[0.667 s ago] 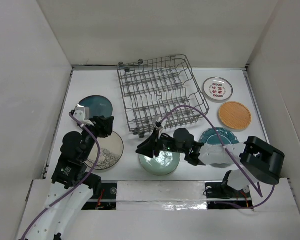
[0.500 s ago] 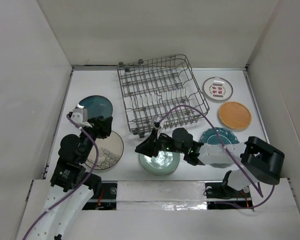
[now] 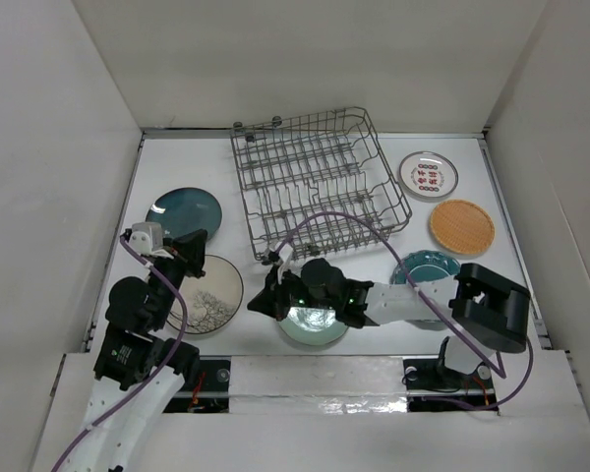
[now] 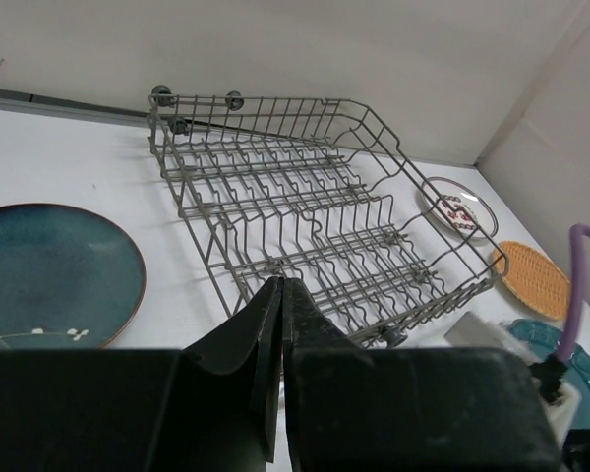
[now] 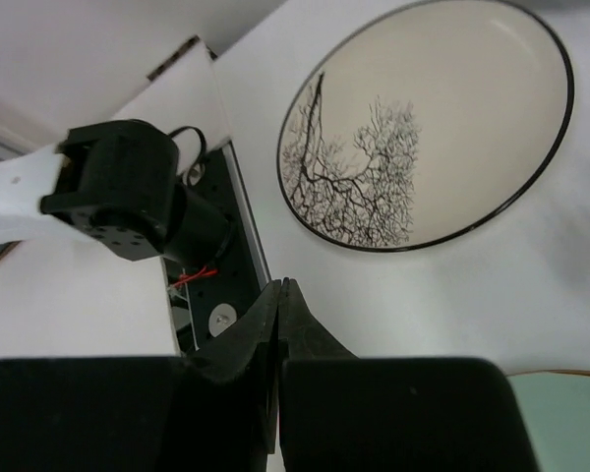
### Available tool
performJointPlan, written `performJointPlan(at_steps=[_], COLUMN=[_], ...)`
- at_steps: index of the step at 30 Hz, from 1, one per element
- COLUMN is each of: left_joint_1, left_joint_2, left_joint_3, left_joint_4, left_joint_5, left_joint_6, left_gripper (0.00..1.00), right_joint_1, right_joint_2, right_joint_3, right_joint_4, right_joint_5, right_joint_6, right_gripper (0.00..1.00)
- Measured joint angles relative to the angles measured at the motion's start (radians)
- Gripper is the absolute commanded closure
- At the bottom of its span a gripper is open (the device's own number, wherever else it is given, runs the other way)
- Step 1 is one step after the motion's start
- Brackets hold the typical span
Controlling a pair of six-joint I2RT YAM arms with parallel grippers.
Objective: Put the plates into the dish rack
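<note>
Overhead, six plates lie flat on the table (image 3: 177,167) outside the dish rack (image 3: 315,187). The right gripper (image 3: 256,303) sits low between the cream patterned plate (image 3: 208,295) and the pale green plate (image 3: 315,324), and the left gripper (image 3: 193,246) is above the cream patterned plate's far edge, near the dark teal plate (image 3: 185,212). Only the wrist views reveal both pairs of fingers pressed together, clasping nothing.

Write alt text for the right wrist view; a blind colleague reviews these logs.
The right pincer, shut and empty, points across the white table toward a cream plate with a black tree pattern. A pale green plate's edge shows lower right; a black arm joint sits left.
</note>
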State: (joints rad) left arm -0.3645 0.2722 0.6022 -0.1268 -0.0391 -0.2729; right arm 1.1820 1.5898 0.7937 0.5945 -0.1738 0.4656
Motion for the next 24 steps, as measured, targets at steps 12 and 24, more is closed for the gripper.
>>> performJointPlan(at_steps=[12,24], left_joint_1=[0.0,0.0], left_joint_2=[-0.027,-0.026], left_joint_3=[0.0,0.0], left_joint_4=[-0.008,-0.006], left_joint_5=[-0.013,0.043], left_joint_6=[0.002,0.004], left_gripper=[0.83,0.82], right_joint_1=[0.017,0.017], right_joint_2=[0.225,0.365], right_joint_3=[0.12,0.233], right_joint_4=[-0.205,-0.201], right_joint_5=[0.171,0.259], right_joint_6=[0.138,0.336], right_gripper=[0.54,0.42])
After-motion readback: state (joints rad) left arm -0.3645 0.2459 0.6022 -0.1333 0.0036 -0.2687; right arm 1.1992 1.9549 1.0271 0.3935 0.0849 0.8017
